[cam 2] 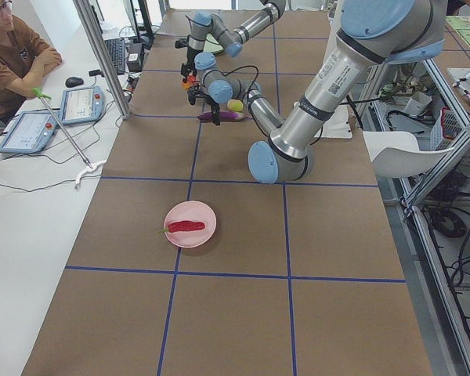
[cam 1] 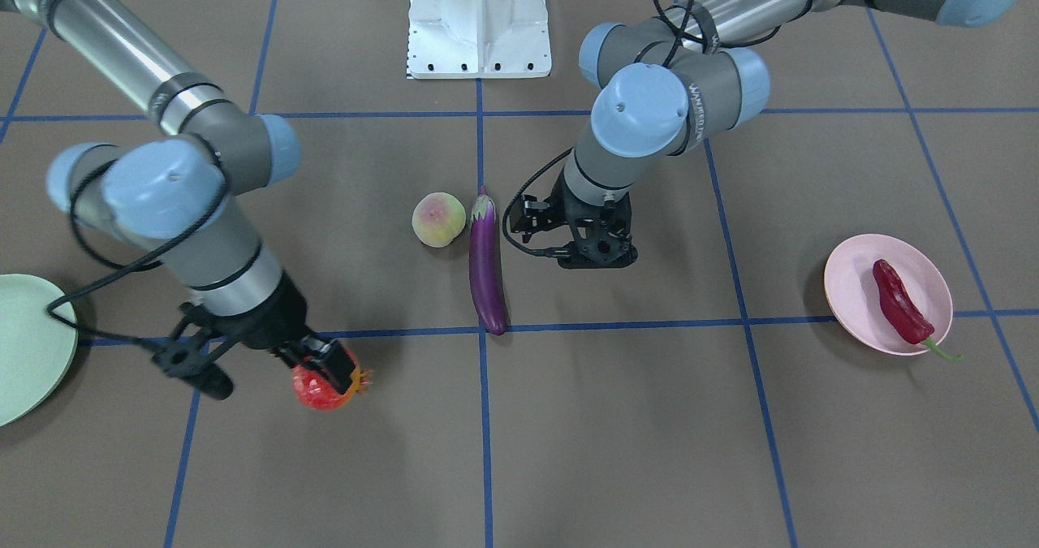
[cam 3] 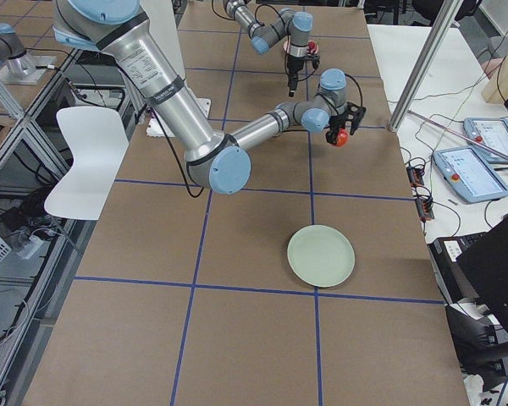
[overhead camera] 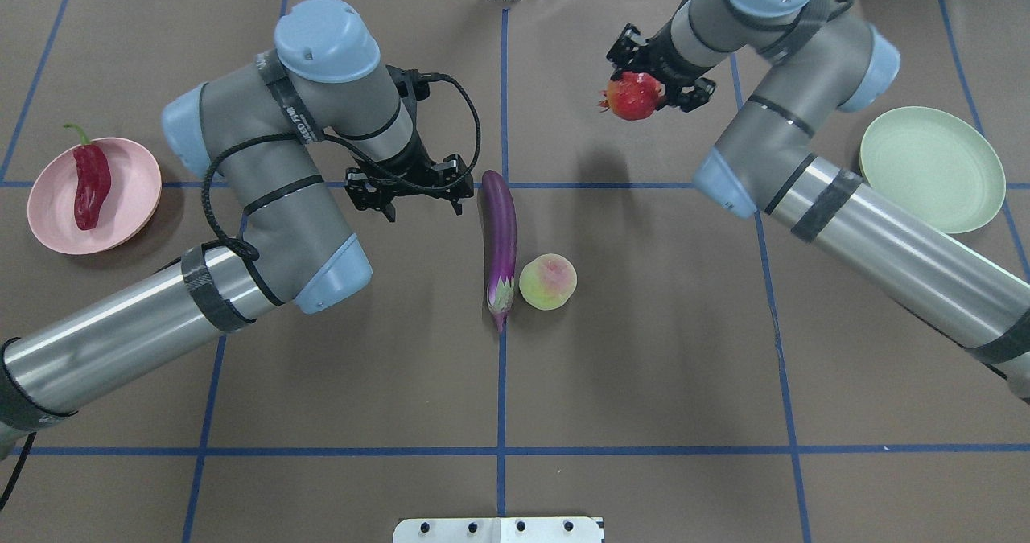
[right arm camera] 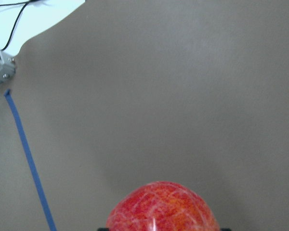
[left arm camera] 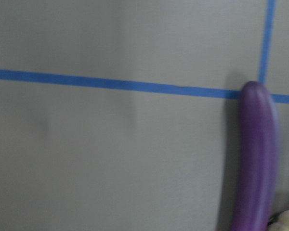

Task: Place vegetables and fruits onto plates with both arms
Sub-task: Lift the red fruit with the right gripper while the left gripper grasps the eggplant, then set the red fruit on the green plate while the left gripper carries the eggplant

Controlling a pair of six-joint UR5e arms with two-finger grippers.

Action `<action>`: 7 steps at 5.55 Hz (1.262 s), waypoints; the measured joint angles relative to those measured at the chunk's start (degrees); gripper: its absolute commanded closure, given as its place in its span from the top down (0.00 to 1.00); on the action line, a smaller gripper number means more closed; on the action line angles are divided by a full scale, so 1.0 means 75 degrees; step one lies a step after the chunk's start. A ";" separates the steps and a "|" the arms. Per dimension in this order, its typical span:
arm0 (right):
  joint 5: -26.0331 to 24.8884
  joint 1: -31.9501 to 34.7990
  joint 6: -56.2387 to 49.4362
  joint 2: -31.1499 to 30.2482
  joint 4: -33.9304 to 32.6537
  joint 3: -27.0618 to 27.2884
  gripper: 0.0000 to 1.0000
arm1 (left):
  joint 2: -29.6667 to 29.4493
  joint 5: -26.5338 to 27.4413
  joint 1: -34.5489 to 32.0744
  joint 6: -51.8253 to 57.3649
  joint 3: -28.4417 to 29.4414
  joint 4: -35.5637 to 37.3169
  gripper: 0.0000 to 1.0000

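Now: right gripper (overhead camera: 641,91) clamped on pomegranate (overhead camera: 632,99), aloft near far edge. Best carried level to green plate (overhead camera: 933,169) at right edge and lowered before release. Left gripper (overhead camera: 409,193) beside mid-table eggplant (overhead camera: 499,237); jaws wide open.

Grey-silver arms (overhead camera: 290,205), light-blue joint caps (overhead camera: 326,38), black cables (overhead camera: 476,129).

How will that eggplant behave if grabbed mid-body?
Its glossy skin looks slippery, so the eggplant may slide in a grip. Long and slim, it would likely tilt if gripped off-centre. Nudged sideways, it may roll into the peach beside it.
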 measured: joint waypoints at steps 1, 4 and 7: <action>0.0619 0.0896 -0.1211 -0.0573 -0.0027 0.0017 0.00 | -0.0519 0.0136 0.0214 -0.0020 0.0760 -0.0376 0.95; 0.1021 0.2131 -0.3848 -0.1870 -0.0037 -0.0248 0.00 | -0.1232 0.0309 0.0535 -0.0093 0.2017 -0.1013 0.73; 0.1545 0.2606 -0.5464 -0.2766 -0.0040 -0.0578 0.00 | -0.1380 0.0474 0.0593 -0.0317 0.2345 -0.1229 0.00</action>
